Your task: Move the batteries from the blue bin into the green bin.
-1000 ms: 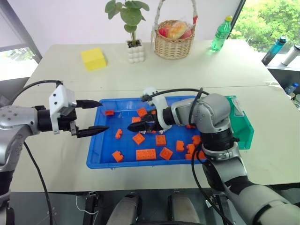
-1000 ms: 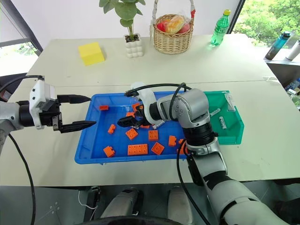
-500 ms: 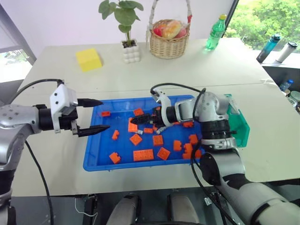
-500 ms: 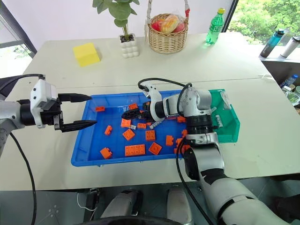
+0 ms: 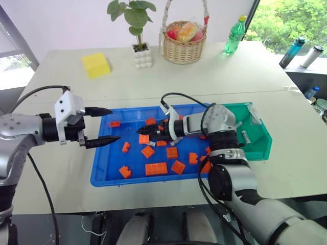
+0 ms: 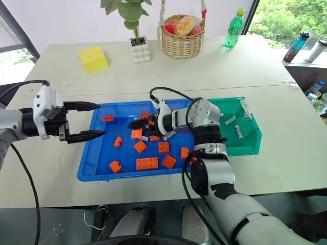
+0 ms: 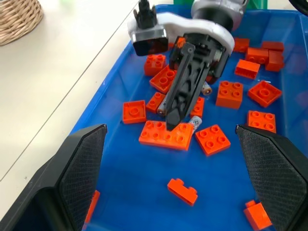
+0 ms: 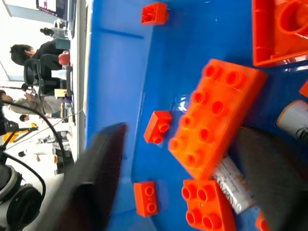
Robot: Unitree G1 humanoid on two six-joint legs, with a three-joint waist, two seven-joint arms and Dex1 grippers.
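The blue bin (image 5: 110,166) holds many orange bricks and a few silver batteries (image 7: 195,121). My right gripper (image 5: 145,134) reaches low into the bin's middle. It is open, with a long orange brick (image 8: 211,120) and a battery (image 8: 230,182) lying between its fingers. Whether the fingers touch either, I cannot tell. The green bin (image 6: 245,151) adjoins the blue bin's right end, with two batteries (image 6: 237,131) inside. My left gripper (image 5: 104,125) hovers open and empty over the blue bin's left rim.
At the far side of the table stand a yellow block (image 5: 95,65), a potted plant (image 5: 143,53), a wicker basket (image 5: 185,43) of fruit and a green bottle (image 5: 232,37). More bottles (image 5: 301,51) stand beyond the table's right end.
My right gripper has sunk lower among the bricks, rolled at the wrist and narrowed its jaws somewhat. The left arm has stayed put. The camera has shifted a little.
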